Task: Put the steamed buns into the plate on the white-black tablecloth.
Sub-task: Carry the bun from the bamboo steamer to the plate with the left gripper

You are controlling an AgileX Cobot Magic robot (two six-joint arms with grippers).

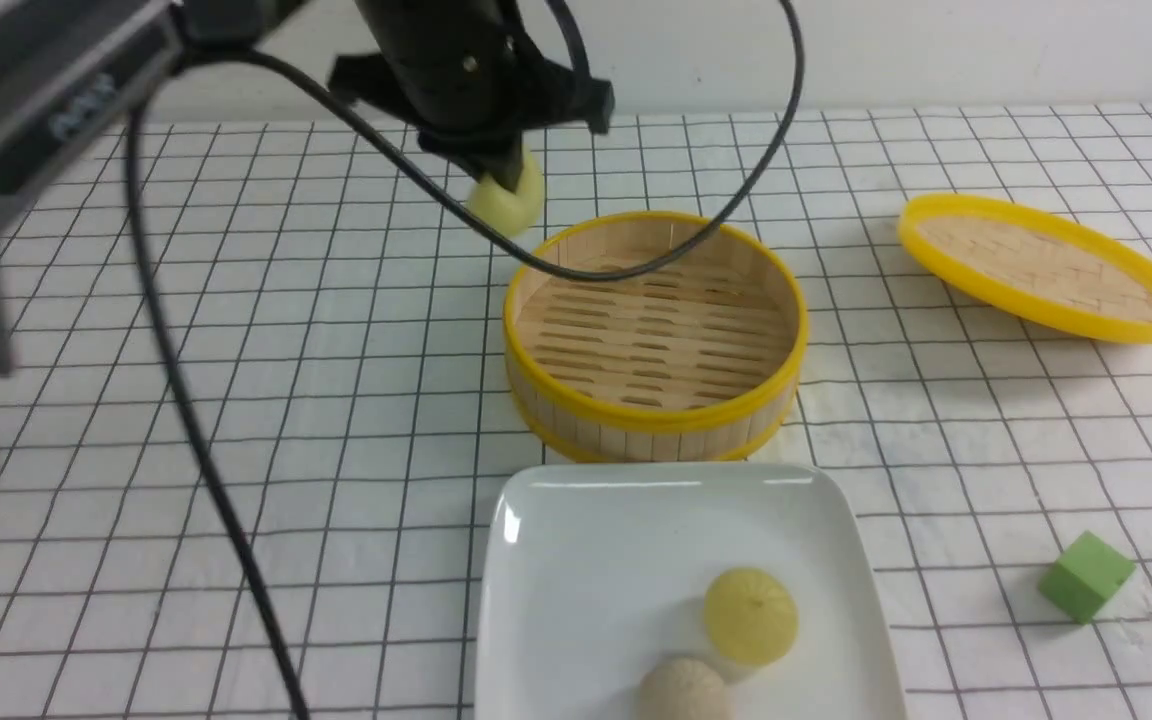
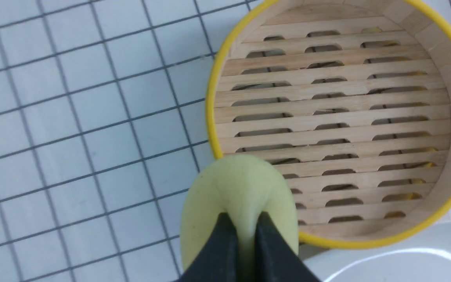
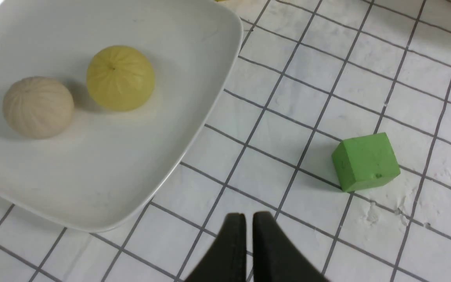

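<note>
My left gripper is shut on a pale yellow-green steamed bun, pinching it so it dents between the black fingers. It hangs above the white-black tablecloth, just past the far left rim of the bamboo steamer. A second steamed bun lies on the white plate, also seen in the right wrist view. My right gripper hovers over bare cloth beside the plate, fingers nearly together with nothing between them.
A beige bun sits on the plate next to the yellow-green one. The steamer holds nothing. Its yellow-rimmed lid lies at the back right. A green cube rests on the cloth right of the plate. A black cable crosses the left side.
</note>
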